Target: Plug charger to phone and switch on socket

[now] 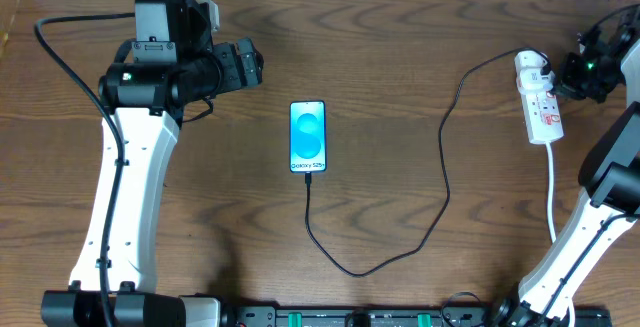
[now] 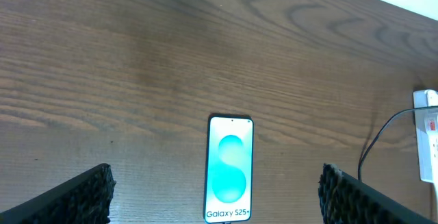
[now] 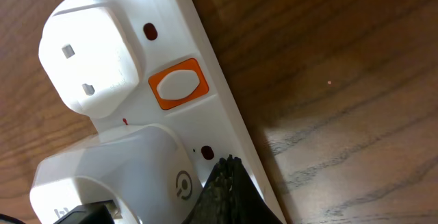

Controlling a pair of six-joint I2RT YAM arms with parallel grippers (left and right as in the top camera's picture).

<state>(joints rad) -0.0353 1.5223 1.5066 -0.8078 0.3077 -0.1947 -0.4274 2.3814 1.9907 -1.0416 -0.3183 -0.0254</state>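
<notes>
The phone (image 1: pixel 308 137) lies flat mid-table, its blue screen lit, also seen in the left wrist view (image 2: pixel 230 169). The black charger cable (image 1: pixel 440 192) meets the phone's near end, loops across the table and runs to a white adapter (image 3: pixel 130 176) plugged into the socket (image 1: pixel 541 107). My right gripper (image 3: pixel 229 162) is shut, its tip on the socket's (image 3: pixel 205 53) face beside a small red dot, below the orange switch (image 3: pixel 178 83). My left gripper (image 2: pixel 215 176) hangs open over the table left of the phone, holding nothing.
A second white plug (image 3: pixel 89 56) sits in the socket's end outlet. The socket's thick white cord (image 1: pixel 552 192) runs toward the front edge along the right arm. Bare wooden table (image 1: pixel 400 57) surrounds the phone.
</notes>
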